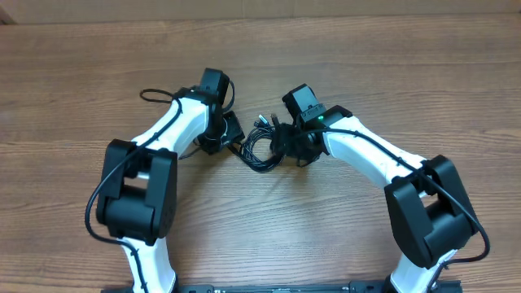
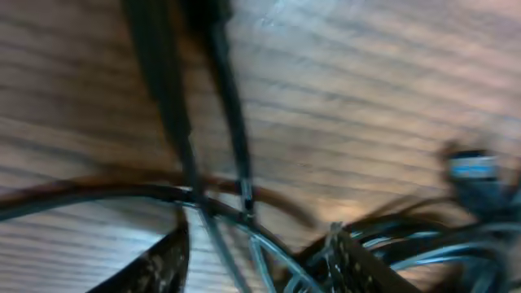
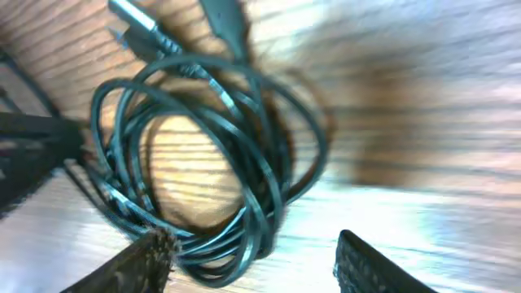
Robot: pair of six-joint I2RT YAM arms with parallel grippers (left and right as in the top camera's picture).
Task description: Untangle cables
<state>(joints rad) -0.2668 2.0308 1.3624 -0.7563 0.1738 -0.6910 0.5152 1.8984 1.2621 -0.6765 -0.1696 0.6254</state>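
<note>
The cables (image 1: 262, 155) lie as a loose black coil on the wooden table between my two grippers, with silver-tipped plug ends (image 1: 264, 120) at its far side. My left gripper (image 1: 231, 140) is at the coil's left edge. In the left wrist view its fingers (image 2: 163, 264) stand apart, and thin strands (image 2: 244, 195) run across the gap untouched by either pad. My right gripper (image 1: 290, 143) is at the coil's right edge. In the right wrist view the right gripper (image 3: 252, 260) is open, with the coil's (image 3: 273, 195) near loop lying by its left finger (image 3: 138, 264).
Bare wooden tabletop (image 1: 391, 65) surrounds the coil. A thicker black arm wire (image 1: 159, 95) loops on the table beside the left arm. Both white arms reach in from the near edge, and a dark plug (image 2: 472, 167) shows at the right in the left wrist view.
</note>
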